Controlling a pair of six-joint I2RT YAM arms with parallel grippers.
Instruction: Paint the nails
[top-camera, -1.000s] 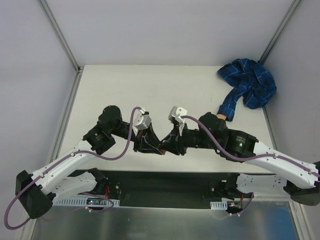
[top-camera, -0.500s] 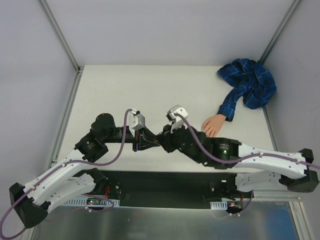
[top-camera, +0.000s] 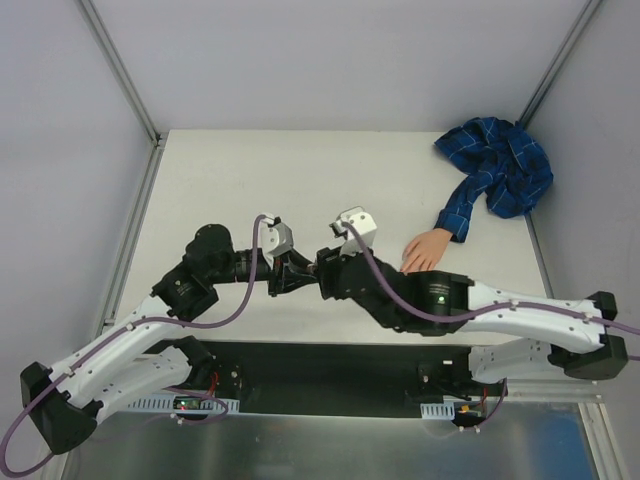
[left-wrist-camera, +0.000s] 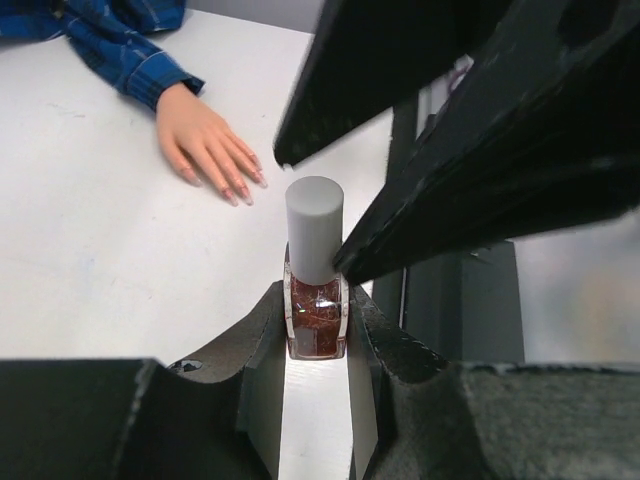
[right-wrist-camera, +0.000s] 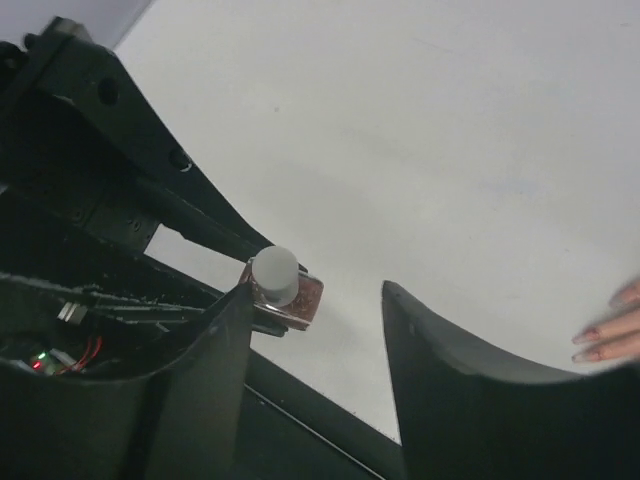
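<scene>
Overhead: both arms meet mid-bench (top-camera: 250, 180); the fake hand (top-camera: 425, 250) lies close by, to the right.

Left wrist: left end effector (left-wrist-camera: 316, 335) is clamped on the polish bottle (left-wrist-camera: 316, 318). The nails (left-wrist-camera: 240, 188) look pinkish-red.

Right wrist: right end effector (right-wrist-camera: 315, 292) is about half open, one finger just beside the cap (right-wrist-camera: 275, 272). Risk: closing off-centre may shove the bottle askew.

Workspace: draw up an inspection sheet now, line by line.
Surface: matte white tabletop, no spills seen.
Job's things: flesh-coloured fake hand lying palm down, in a blue plaid sleeve; nails pinkish; small red polish bottle, grey cap on.
Clutter: nothing seen.
Grippers: left gripper shut on the bottle; right gripper open at its cap.
Cables: purple cable along each arm.
Surroundings: grey walls, metal posts.
</scene>
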